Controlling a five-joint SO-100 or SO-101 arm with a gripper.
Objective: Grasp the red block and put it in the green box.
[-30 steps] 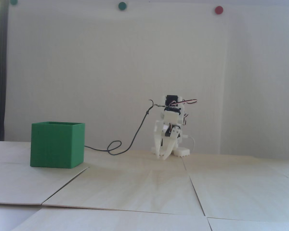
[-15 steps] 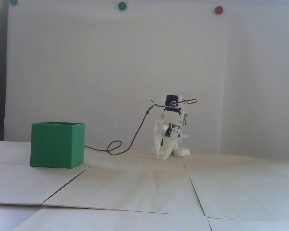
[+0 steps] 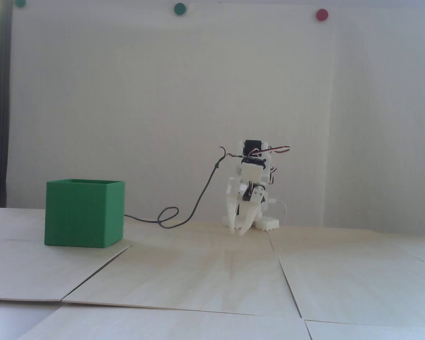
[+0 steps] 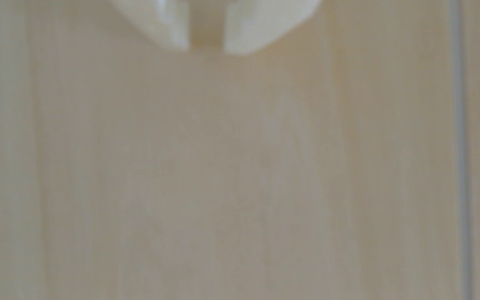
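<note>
Bare wooden boards (image 3: 184, 279) fill the foreground, no red block is seen in either view, so before any grasp it should be searched for, perhaps inside the green box (image 3: 83, 214); the gripper (image 3: 238, 230) is shut, empty.

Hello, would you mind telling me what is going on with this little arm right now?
A small white arm is folded low over the wooden table, its gripper pointing down with the tips close to the surface and nothing between them. In the wrist view the fingers are shut over bare wood. The open green box sits apart, to the left in the fixed view. No red block shows in either view; it may lie inside the box.
</note>
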